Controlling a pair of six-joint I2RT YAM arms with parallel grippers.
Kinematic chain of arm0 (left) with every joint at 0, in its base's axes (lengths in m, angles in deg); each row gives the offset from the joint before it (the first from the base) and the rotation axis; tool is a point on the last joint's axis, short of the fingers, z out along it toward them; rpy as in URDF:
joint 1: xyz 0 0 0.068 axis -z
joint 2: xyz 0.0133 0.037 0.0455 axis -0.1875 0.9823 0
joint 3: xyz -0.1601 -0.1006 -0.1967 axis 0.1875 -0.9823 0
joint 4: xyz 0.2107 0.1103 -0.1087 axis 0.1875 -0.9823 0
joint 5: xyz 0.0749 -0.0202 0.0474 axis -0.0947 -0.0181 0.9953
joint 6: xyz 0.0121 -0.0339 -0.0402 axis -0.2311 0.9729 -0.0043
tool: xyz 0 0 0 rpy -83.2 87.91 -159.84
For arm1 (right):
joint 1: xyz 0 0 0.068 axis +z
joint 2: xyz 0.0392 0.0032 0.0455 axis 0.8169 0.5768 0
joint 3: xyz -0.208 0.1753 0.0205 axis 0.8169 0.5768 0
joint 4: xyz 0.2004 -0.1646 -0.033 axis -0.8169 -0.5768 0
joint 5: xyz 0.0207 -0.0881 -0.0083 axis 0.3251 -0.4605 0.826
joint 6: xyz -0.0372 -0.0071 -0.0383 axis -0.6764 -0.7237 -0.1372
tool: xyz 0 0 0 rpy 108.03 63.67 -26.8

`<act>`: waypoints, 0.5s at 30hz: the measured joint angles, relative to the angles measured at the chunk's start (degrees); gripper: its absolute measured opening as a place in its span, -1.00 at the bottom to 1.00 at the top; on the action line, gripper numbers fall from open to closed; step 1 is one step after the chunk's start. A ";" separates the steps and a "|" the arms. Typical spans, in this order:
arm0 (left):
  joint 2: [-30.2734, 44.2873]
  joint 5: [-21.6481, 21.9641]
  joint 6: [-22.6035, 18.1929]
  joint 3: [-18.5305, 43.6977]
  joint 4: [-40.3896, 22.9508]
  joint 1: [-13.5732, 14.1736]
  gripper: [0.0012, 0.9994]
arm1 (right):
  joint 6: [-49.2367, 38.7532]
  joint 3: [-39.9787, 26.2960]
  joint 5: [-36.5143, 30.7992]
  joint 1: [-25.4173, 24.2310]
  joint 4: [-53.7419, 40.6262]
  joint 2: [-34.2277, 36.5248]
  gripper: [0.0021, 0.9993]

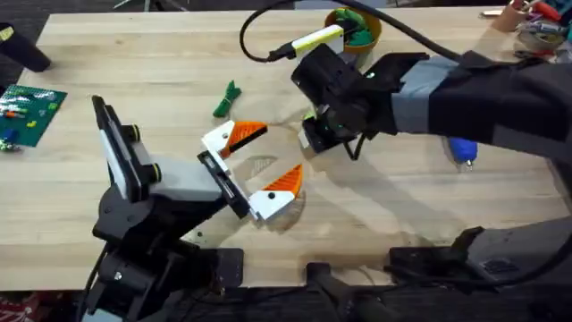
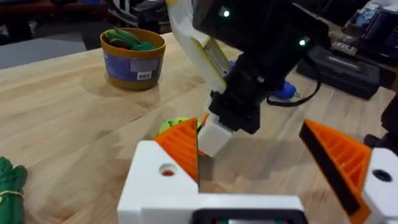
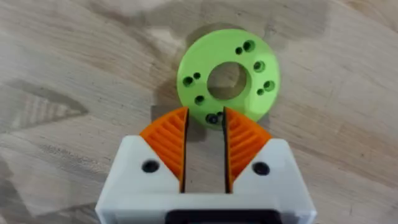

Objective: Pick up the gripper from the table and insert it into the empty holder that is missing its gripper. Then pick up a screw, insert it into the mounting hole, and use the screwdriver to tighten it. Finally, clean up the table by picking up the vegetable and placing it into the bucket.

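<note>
Step in hand, by my read: the first one, picking the gripper off the table.

Left gripper (image 1: 262, 162) hovers low over the wood with its white jaws spread wide, nothing between the orange pads (image 2: 181, 147). I have it parked just beside the work.

The vegetable (image 1: 227, 99) lies on the boards beyond it, not yet cleared.

Right gripper (image 3: 204, 133) is down over mid-table. Its orange pads stand nearly together, a narrow gap between them, just over the near rim of the gripper (image 3: 227, 76), the lime-green disc lying flat on the wood. There is no grip on it yet.

Next move calls for a secure pinch, then a straight lift.

The bucket (image 2: 133, 58) sits at the far edge, green items already inside. The screwdriver (image 1: 462, 150) lies farther right, partly under my right arm.

Surface: pale wooden table (image 1: 152, 63). A green circuit board (image 1: 27, 113) sits at its left edge.
</note>
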 joint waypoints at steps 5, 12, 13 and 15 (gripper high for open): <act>0.00 0.00 0.00 0.00 0.00 0.00 0.98 | 0.01 0.00 -0.02 0.00 0.01 0.00 -0.40; 0.00 0.00 0.00 0.00 0.00 0.00 0.98 | 0.58 0.00 -0.49 -0.26 0.13 0.00 -0.98; 0.01 0.00 0.00 0.00 0.00 0.00 0.98 | 0.61 0.00 -0.49 -0.26 0.13 0.00 -0.98; 0.01 0.00 0.00 0.00 0.00 0.00 0.98 | 0.61 0.00 -0.48 -0.26 0.12 0.00 -0.98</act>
